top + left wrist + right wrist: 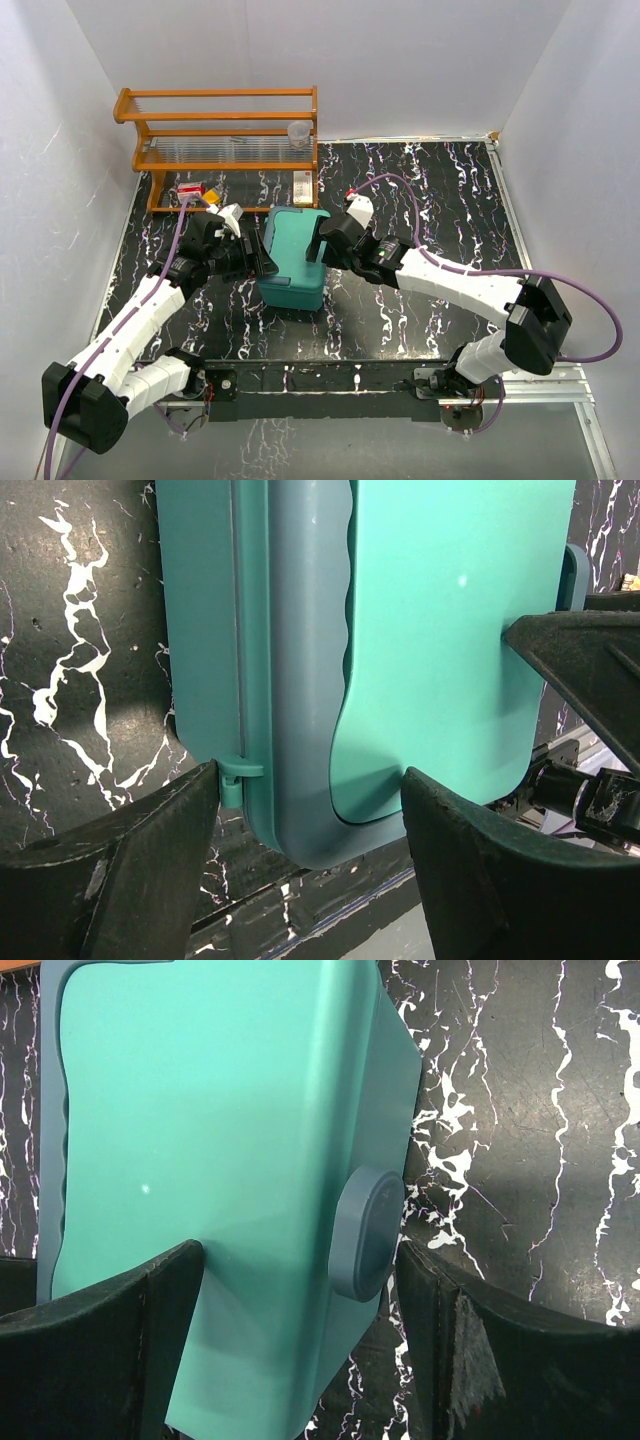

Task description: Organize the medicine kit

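Note:
The medicine kit (pixel 296 255), a teal box with its lid down, sits on the black marbled table (pixel 440 210) at the middle. My left gripper (pixel 264 256) is open at the kit's left side. In the left wrist view its jaws (pixel 310 820) straddle a rounded corner of the kit (pixel 420 630), next to a small hinge tab (pixel 236 774). My right gripper (pixel 321 243) is open at the kit's right side. In the right wrist view its jaws (pixel 300 1310) straddle the kit's edge (pixel 220 1140) and the grey-blue oval latch (pixel 366 1230).
A wooden rack (pixel 220 128) stands at the back left with a clear cup (pixel 298 132) on it. A small red box (pixel 190 190) and a narrow carton (pixel 302 185) lie in its bottom level. White walls enclose the table.

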`<state>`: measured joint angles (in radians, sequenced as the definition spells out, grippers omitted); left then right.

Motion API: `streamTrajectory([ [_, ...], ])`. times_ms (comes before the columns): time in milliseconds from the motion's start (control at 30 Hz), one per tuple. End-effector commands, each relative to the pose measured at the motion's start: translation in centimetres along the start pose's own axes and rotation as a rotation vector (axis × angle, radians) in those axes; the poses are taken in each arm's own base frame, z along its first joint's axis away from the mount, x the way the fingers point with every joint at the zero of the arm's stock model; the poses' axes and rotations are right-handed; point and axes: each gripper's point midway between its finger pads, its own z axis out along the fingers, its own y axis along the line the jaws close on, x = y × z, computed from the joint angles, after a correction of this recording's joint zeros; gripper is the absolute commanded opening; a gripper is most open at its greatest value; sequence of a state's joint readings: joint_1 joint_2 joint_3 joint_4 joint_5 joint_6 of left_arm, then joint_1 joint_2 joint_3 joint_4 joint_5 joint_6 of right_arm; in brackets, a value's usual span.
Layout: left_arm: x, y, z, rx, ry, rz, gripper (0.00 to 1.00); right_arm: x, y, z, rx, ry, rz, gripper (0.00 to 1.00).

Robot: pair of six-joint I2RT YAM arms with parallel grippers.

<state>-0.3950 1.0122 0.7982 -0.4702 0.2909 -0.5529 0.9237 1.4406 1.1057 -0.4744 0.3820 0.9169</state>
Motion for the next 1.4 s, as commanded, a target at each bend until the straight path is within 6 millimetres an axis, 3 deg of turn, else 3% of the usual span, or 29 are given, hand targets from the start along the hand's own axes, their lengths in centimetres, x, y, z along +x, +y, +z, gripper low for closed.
streamTrajectory([
  [0, 0.7, 0.4, -0.5, -0.013, 0.014, 0.015, 0.70, -1.2, 0.0, -1.1, 0.014, -0.032, -0.018, 0.73],
  [133, 0.8, 0.5, -0.5, -0.016, 0.015, 0.015, 0.70, -1.4, 0.4, -1.3, -0.002, -0.036, -0.014, 0.65],
  [467, 0.7, 0.4, -0.6, -0.018, 0.010, 0.015, 0.71, -1.2, -0.1, -1.0, 0.028, -0.025, -0.036, 0.62],
  [767, 0.7, 0.4, -0.6, -0.020, 0.010, 0.013, 0.71, -2.1, -0.7, -1.4, 0.079, -0.055, -0.077, 0.68],
  [1000, 0.7, 0.5, -0.6, -0.023, 0.011, 0.013, 0.71, -2.3, 0.5, -1.5, 0.032, -0.056, -0.117, 0.53],
  [1167, 0.7, 0.5, -0.5, -0.023, 0.013, 0.012, 0.71, -2.0, 1.5, -1.2, -0.021, -0.049, -0.123, 0.48],
  [1367, 0.7, 0.5, -0.5, -0.021, 0.014, 0.011, 0.71, -0.5, 1.6, -0.5, -0.046, -0.013, -0.100, 0.54],
])
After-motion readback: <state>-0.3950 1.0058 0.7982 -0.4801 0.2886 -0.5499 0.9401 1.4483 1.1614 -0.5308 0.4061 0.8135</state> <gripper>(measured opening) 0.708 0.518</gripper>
